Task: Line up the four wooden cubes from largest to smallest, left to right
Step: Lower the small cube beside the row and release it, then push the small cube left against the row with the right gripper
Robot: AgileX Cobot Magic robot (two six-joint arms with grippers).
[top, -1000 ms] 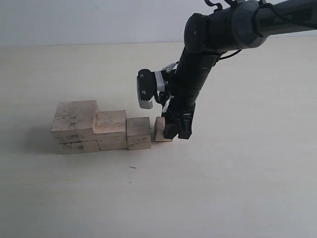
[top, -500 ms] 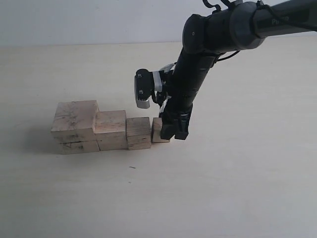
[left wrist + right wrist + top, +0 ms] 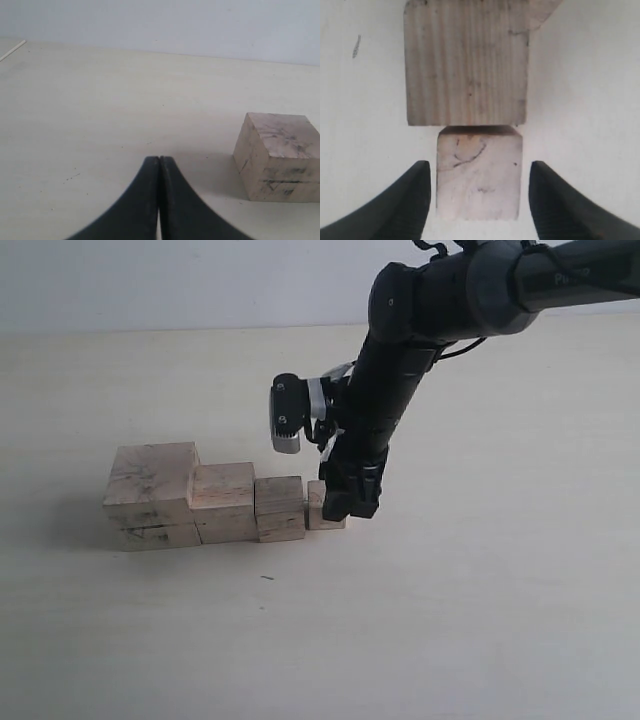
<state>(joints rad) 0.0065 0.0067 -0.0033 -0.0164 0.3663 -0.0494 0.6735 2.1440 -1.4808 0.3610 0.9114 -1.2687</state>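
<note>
Cubes (4): pale wood, one row on the table; tallest at L of ext. view, stepping down toward R.
Largest cube [image 3: 150, 490]: L end of row, dark seam low on its front face; touches second cube [image 3: 222, 502].
Third cube [image 3: 279, 508]: against R side of second cube.
Smallest cube [image 3: 316, 502]: R end of row, flat on table, just beside third cube; actual contact cannot be told. Partly hidden by fingers in ext. view.
Right gripper [image 3: 479, 167]: points down over smallest cube; fingers spread, one on each side of it, w/ a thin gap showing on both sides in wrist view. No pinch.
Right arm [image 3: 400, 370]: dark, enters from upper R of ext. view.
Left gripper [image 3: 159, 167]: fingers pressed together, nothing between them; high over bare table, largest cube off to one side, apart.
Table [image 3: 480, 620]: pale, matte; small dark speck [image 3: 267, 578] in front of row.
</note>
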